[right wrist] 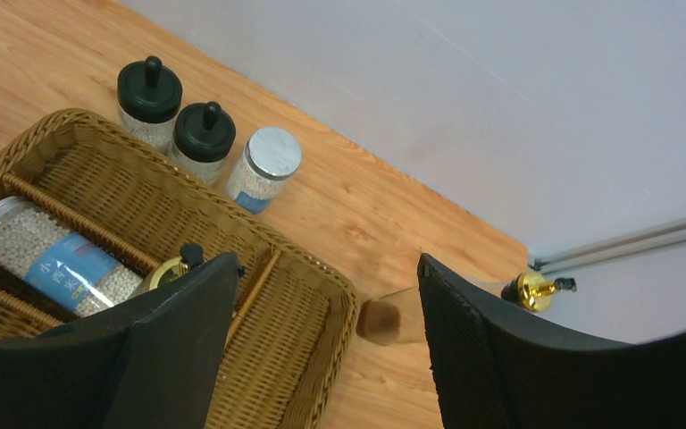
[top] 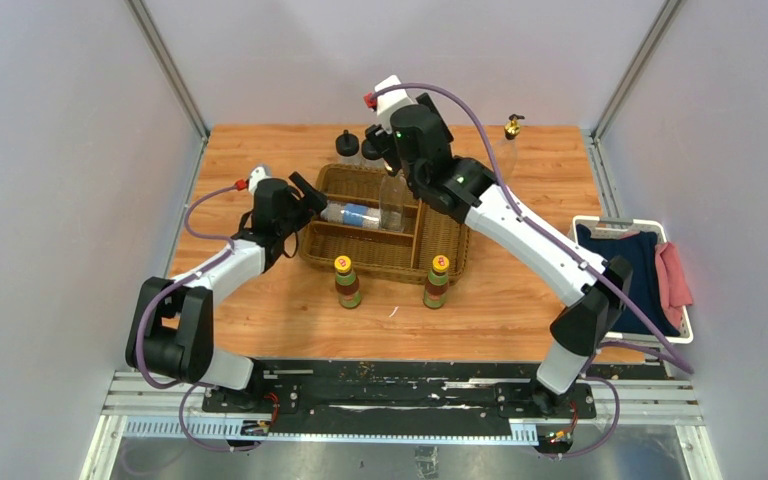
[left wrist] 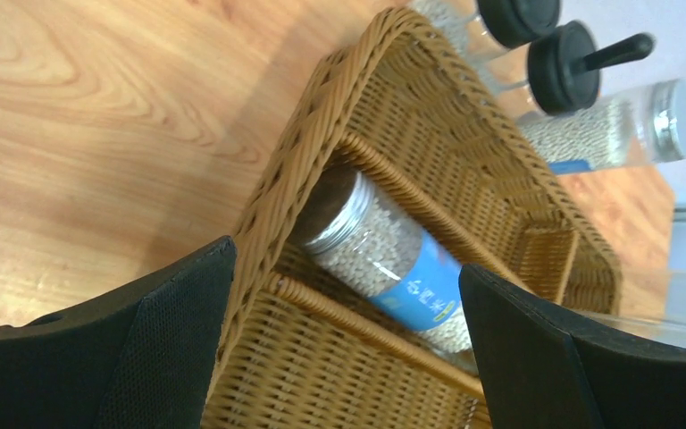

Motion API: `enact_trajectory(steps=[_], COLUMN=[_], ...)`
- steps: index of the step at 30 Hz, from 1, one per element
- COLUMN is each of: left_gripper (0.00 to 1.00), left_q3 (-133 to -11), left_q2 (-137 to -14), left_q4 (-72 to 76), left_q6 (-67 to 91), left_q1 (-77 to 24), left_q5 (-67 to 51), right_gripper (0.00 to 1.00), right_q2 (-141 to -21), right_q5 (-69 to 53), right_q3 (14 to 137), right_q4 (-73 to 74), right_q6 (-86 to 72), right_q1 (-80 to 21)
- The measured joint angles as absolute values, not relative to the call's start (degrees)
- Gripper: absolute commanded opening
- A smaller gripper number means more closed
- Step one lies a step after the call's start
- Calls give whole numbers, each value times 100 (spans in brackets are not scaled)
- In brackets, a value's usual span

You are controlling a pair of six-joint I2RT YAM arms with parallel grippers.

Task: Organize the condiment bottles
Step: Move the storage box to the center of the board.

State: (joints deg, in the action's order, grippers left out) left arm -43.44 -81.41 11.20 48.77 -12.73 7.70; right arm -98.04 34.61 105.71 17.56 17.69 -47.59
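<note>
A wicker basket (top: 384,272) sits mid-table. One grey-lidded jar (left wrist: 384,259) with a blue label lies on its side in a left compartment. My left gripper (left wrist: 347,264) hangs open over the basket's left rim, holding nothing. A tall clear gold-topped bottle (top: 392,200) stands in the basket; its top (right wrist: 163,273) peeks from behind my right finger. My right gripper (right wrist: 326,268) is open above the basket's back right corner, empty. Two yellow-capped bottles (top: 347,282) (top: 437,281) stand before the basket. Black-capped bottles (right wrist: 149,98) (right wrist: 204,134) and a second grey-lidded jar (right wrist: 265,168) stand behind it.
Another gold-topped bottle (top: 511,130) stands alone at the back right of the table. A white bin (top: 682,321) with dark blue and pink cloths sits off the table's right edge. Grey walls close in the back and both sides.
</note>
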Motion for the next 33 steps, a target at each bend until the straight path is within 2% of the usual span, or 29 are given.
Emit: enact_trajectory(steps=[12,19,24,33], left_gripper=[97,86,77,47], left_q3=[-4388,-4025,-3850,-3544], left_q2=[-8206,-8263,-8300,-8178], left_q4=[97,1,-14,-16], left_q6=[4672,4696,4713,4770], left_q1=[-1275,-1280,-1404,-1702], left_q5=[939,1007,1007,1011], right_gripper=[75,75,74,74], right_q2=[-9249,-9166,-9166,-9166], right_q5=[3514,3514,3518,3581], right_q3=[9859,9673,9640,9380], right_q4=[1612,1450,1389,1275], right_q6=[1203,1096,1046,941], right_q1=[-4759,-4759,-4759,-4759])
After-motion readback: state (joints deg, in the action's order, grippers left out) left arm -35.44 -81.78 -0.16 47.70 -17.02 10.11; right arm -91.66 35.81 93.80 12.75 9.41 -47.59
